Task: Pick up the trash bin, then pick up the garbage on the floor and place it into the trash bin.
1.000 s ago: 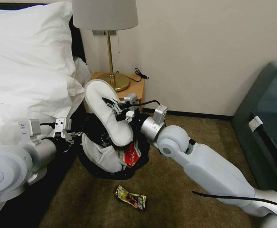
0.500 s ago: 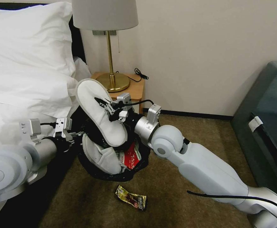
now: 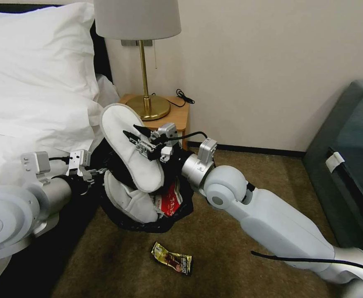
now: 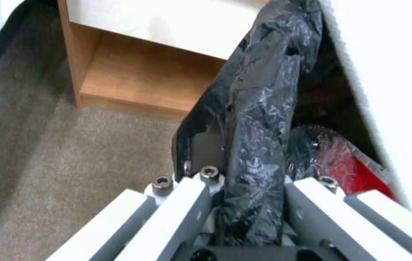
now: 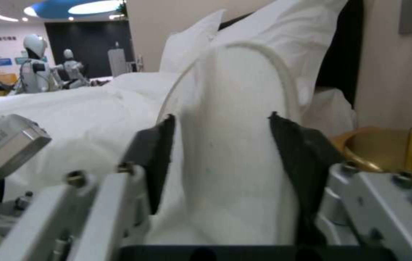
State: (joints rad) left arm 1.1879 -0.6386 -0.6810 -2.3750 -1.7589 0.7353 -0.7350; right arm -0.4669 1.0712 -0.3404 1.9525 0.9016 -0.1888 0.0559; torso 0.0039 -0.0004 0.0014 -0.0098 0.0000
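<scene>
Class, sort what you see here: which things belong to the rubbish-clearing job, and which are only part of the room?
Job: trash bin, gripped at its rim by the left gripper; white slipper between the open fingers of the right gripper; second slipper and red packet in the bin; gold wrapper on the floor.

Room: lamp, nightstand, pillow.

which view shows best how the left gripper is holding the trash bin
The left wrist view: the left gripper has its fingers closed on the black-bagged rim of the trash bin. The head view shows the gripper at the bin's left side, with the grip itself too small to read. The right wrist view shows a white slipper.
</scene>
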